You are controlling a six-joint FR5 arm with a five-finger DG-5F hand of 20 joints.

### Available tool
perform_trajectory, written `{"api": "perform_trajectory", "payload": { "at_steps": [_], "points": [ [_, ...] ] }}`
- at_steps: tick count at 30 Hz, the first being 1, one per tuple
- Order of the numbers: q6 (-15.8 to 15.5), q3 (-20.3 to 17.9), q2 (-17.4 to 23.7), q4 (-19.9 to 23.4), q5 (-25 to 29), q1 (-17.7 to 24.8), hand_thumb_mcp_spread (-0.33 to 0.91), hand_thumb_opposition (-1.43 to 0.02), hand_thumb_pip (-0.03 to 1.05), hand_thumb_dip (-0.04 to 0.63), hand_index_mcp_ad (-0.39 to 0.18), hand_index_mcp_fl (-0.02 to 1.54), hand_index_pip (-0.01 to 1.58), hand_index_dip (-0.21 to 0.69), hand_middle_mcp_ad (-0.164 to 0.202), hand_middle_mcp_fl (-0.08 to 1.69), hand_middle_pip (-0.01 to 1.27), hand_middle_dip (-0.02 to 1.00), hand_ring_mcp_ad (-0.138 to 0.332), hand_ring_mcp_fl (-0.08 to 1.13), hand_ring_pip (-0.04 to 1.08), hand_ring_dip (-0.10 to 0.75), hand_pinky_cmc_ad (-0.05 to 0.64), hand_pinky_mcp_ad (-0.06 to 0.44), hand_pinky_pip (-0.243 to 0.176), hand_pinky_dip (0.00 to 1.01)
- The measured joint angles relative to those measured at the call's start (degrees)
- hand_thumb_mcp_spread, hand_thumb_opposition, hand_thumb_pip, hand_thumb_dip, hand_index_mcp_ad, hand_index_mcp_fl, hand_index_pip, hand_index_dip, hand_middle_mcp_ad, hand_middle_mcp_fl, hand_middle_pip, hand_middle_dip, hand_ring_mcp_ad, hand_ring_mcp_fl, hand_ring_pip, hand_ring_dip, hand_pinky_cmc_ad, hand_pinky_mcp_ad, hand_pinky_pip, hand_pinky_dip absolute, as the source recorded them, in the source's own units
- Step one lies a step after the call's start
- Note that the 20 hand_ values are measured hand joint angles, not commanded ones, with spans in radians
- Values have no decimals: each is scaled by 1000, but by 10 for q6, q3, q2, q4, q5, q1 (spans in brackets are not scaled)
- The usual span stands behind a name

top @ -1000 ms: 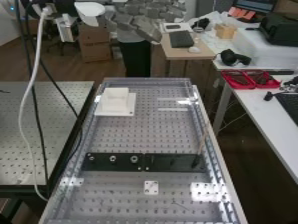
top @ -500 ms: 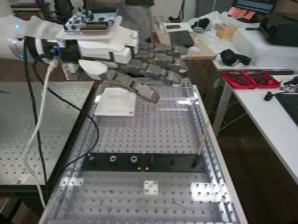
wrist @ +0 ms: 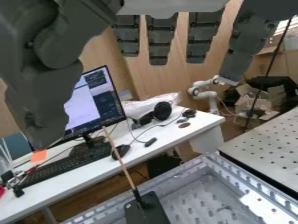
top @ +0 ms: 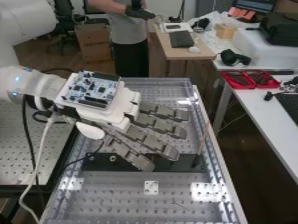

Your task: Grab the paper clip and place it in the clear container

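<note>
Over the middle of the perforated bench, the hand (top: pixel 151 140) is held palm down above a black plate (top: pixel 179 166), its fingers straight and spread. In the wrist view the hand (wrist: pixel 161 37) has its long fingers extended, with nothing between them and the thumb. A thin dark thing (top: pixel 178 203) lies on the bench's near part, away from the fingers; I cannot tell whether it is the paper clip. Clear walls edge the bench (top: pixel 133 200), and I cannot tell whether these belong to the clear container.
A thin wooden stick (top: pixel 204 135) stands slanted at the black plate's right end. A small white plate (top: pixel 151 187) lies nearer. Red trays (top: pixel 249 79) are on the white table (top: pixel 266 107) at the right. The arm's cables hang over the bench's left edge.
The hand has come in from the upper left, out over the bench and down towards its near end. The arm and hand now cover the white square piece at the far left of the bench.
</note>
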Motion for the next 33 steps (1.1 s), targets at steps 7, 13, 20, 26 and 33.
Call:
{"api": "perform_trajectory", "payload": {
  "at_steps": [7,13,20,26,33],
  "points": [
    [-8,21,-33,8,-84,-49,253,-756,607,150,-77,30,195,-89,35,5,124,169,159,0,131,87,380,314,-105,548],
    [-34,45,-70,11,-152,-82,265,-756,618,161,-89,40,318,-89,37,9,124,169,159,0,131,87,375,314,-105,548],
    [-61,82,-122,1,-225,-123,290,-771,641,188,-103,49,567,-89,37,5,124,169,162,0,131,87,374,314,-105,548],
    [-78,115,-162,-1,-279,-149,319,-787,646,206,-112,106,785,-89,35,9,124,173,159,0,131,87,377,312,-105,546],
    [-98,145,-194,-10,-316,-162,333,-798,644,206,-129,168,1012,-89,35,5,124,173,161,0,126,87,374,311,-105,510]
  ]
}}
